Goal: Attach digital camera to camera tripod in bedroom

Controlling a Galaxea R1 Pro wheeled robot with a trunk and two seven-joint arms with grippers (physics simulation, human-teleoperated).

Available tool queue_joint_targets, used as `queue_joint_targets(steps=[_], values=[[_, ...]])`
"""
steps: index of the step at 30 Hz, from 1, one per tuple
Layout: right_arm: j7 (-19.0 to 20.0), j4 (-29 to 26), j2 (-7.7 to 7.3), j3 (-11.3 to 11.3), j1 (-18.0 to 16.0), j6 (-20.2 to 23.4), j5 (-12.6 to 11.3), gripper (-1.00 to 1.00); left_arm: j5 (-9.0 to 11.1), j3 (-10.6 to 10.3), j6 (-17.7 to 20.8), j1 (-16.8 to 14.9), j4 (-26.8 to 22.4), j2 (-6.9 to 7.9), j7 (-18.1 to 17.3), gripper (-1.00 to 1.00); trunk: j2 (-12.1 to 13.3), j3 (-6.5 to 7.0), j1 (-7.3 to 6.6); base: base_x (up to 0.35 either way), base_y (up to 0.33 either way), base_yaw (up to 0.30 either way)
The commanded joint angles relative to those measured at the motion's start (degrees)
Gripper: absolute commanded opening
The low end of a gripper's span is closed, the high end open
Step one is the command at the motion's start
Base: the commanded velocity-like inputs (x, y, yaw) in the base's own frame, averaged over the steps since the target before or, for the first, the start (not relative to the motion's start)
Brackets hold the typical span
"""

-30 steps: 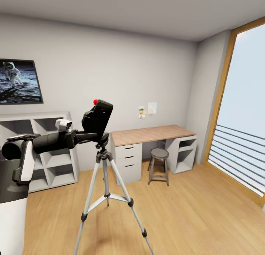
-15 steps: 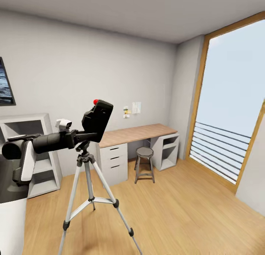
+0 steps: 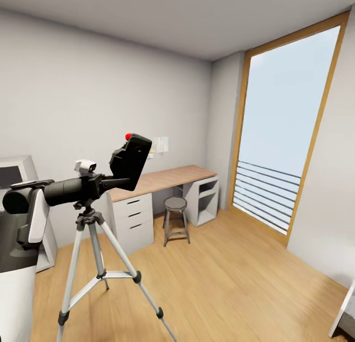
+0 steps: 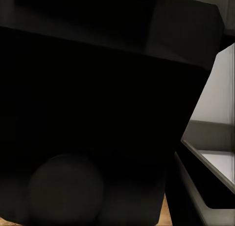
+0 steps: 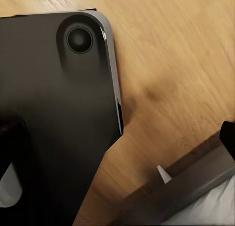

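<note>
My left gripper (image 3: 117, 182) is shut on the digital camera (image 3: 130, 160), a black box with a red button on top, held up tilted at chest height. In the left wrist view the camera's dark body (image 4: 88, 113) is pressed close against the lens, with one finger (image 4: 196, 194) beside it. The camera tripod (image 3: 75, 263) stands on the wood floor at the left, silver legs spread. Its top (image 3: 87, 214) sits just under my left forearm, left of and below the camera, not touching it. The right wrist view shows a black part of my own body (image 5: 54, 113) over the floor, with a grey strip (image 5: 196, 187) at its edge.
A wood-topped desk (image 3: 165, 178) with white drawers (image 3: 130, 222) runs along the back wall, with a round stool (image 3: 175, 218) in front. A tall window (image 3: 283, 134) takes up the right wall. White cube shelves (image 3: 27, 171) stand at the far left. Open plank floor lies ahead.
The whole picture has slid left, so my view has turned right. The tripod top, earlier right under the held camera, now stands to its left. Arm and camera keep their place.
</note>
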Motion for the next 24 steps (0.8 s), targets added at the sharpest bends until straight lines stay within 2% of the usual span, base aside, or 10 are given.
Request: queue_joint_targets(steps=[1,10,24], values=[[0.0,0.1,0.02,0.4,0.0,-0.3,-0.5,1.0,0.1,0.0,0.4,0.0,0.0,0.02,-0.1,-1.0,0.0,0.0,0.02,0.048,-0.021,-0.282],[0.0,0.1,0.02,0.4,0.0,-0.3,-0.5,1.0,0.1,0.0,0.4,0.0,0.0,0.0,-0.1,-1.0,0.0,0.0,0.02,0.148,-0.11,-0.221],[0.0,0.1,0.02,0.4,0.0,-0.3,-0.5,1.0,0.1,-0.1,0.4,0.0,0.0,0.0,-0.1,-1.0,0.0,0.0,0.02,0.261,-0.207,-0.026]])
